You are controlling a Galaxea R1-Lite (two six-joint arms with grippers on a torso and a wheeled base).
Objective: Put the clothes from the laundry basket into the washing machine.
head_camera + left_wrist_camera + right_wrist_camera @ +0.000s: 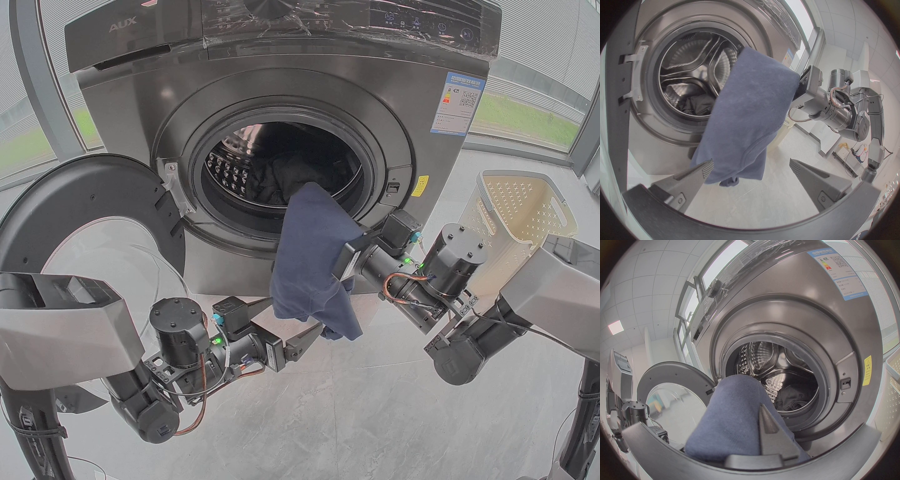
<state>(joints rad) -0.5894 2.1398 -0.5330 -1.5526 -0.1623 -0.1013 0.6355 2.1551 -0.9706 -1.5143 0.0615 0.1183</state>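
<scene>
My right gripper (334,240) has its fingers pinching a navy garment (309,256), which hangs in front of the washing machine's (400,106) open mouth. My left gripper (751,162) sits low by the hem, fingers spread wide. Dark clothes (275,175) lie in the drum, and the laundry basket (519,206) stands right of the machine.
</scene>
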